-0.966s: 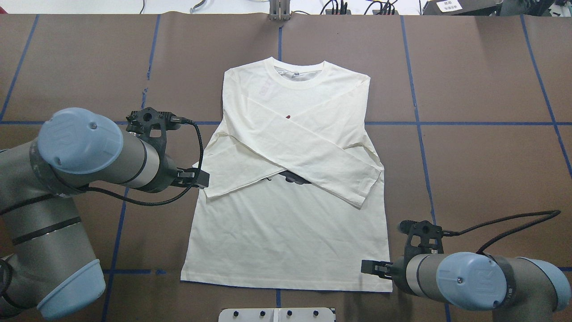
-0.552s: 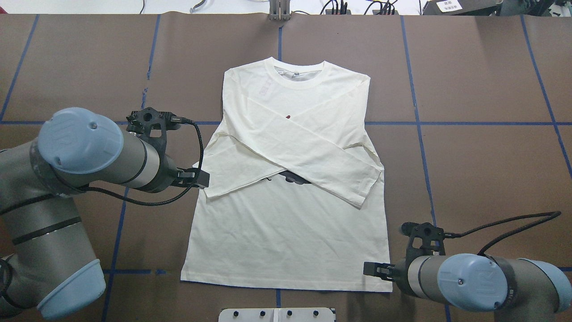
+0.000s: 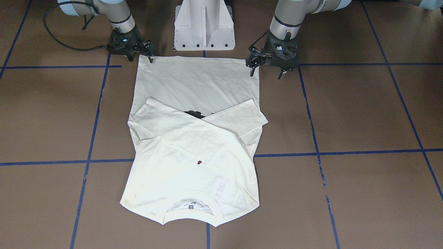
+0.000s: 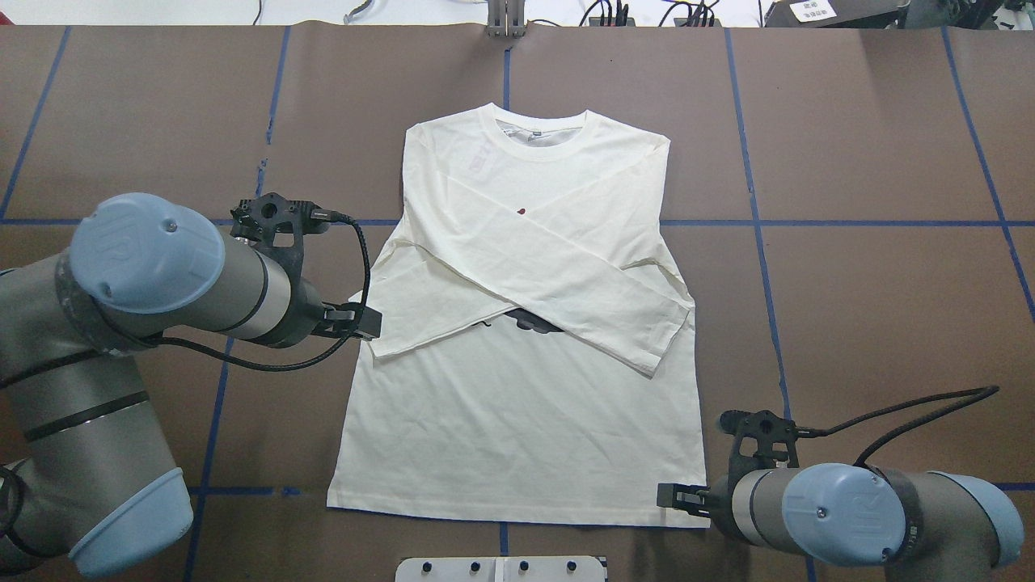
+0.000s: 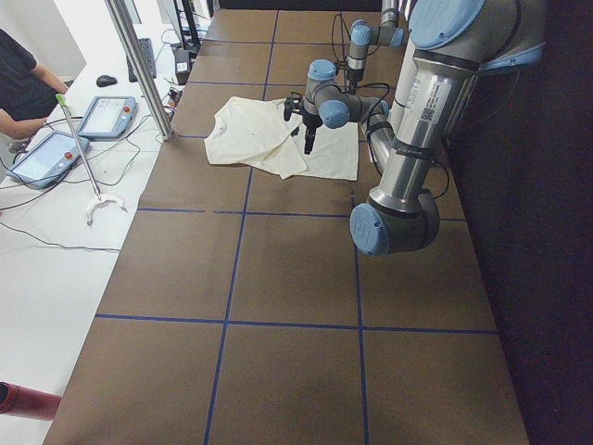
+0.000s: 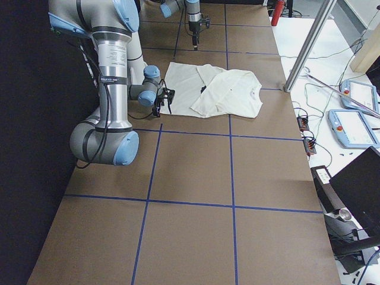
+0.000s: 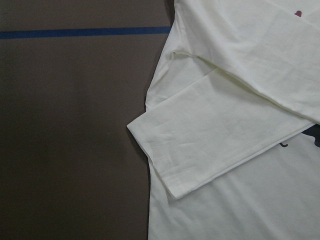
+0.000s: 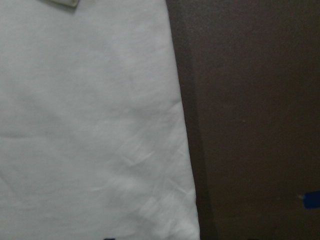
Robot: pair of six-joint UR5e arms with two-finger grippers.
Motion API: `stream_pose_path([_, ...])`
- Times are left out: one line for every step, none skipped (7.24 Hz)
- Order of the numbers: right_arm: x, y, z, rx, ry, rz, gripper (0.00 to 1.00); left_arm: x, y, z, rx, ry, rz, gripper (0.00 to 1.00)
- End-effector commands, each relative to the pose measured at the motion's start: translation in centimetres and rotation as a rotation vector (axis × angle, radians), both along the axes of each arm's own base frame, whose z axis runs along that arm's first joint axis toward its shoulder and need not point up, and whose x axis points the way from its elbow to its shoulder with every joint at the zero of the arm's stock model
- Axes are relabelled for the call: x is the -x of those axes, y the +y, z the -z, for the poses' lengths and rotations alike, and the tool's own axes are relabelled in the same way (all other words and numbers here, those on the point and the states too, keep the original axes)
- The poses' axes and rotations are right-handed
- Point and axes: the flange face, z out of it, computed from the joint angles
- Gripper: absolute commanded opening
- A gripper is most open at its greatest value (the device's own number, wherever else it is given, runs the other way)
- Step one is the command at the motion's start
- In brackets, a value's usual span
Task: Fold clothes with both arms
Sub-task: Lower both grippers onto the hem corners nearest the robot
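Note:
The cream long-sleeved T-shirt [image 4: 517, 420] lies flat on the brown table, collar far from me, both sleeves crossed over the chest. A bit of the black cat print [image 4: 530, 323] shows under the sleeves. My left gripper [image 4: 365, 322] hangs open and empty above the table beside the left sleeve cuff [image 7: 165, 165]; in the front-facing view [image 3: 265, 72] its fingers stand apart. My right gripper [image 4: 673, 495] is open and empty at the hem's right corner; it also shows in the front-facing view [image 3: 141, 58]. The right wrist view shows the shirt's side edge [image 8: 185, 150].
The white pedestal base [image 3: 204, 24] stands just behind the hem. Blue tape lines [image 4: 873, 223] grid the table. A metal post [image 5: 139, 69] and operator tablets [image 5: 107, 116] stand beyond the far edge.
My right gripper has shifted slightly toward me along the hem's right corner. My left gripper has stayed where it was. The shirt has not moved.

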Motion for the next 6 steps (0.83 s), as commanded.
stream_pose_path([0.03, 0.11, 0.16, 0.008, -0.005, 0.01, 0.47, -0.04, 0.07, 0.26, -0.003, 0.005, -0.001, 1.0])
stream_pose_path([-0.01, 0.26, 0.54, 0.021, -0.014, 0.024, 0.27, -0.04, 0.07, 0.26, -0.003, 0.005, -0.001, 1.0])
stream_pose_path([-0.13, 0.27, 0.47, 0.027, -0.013, 0.029, 0.14, -0.08, 0.05, 0.2, -0.002, 0.003, -0.001, 1.0])
stream_pose_path([-0.38, 0.26, 0.69, 0.028, -0.018, 0.03, 0.07, -0.08, 0.05, 0.2, -0.002, 0.003, -0.001, 1.0])
stream_pose_path([-0.44, 0.2, 0.77, 0.028, -0.019, 0.028, 0.01, -0.08, 0.05, 0.2, -0.002, 0.003, -0.001, 1.0])
stream_pose_path([-0.44, 0.21, 0.77, 0.029, -0.02, 0.029, 0.0, -0.22, 0.06, 0.09, 0.0, 0.001, -0.003, 1.0])
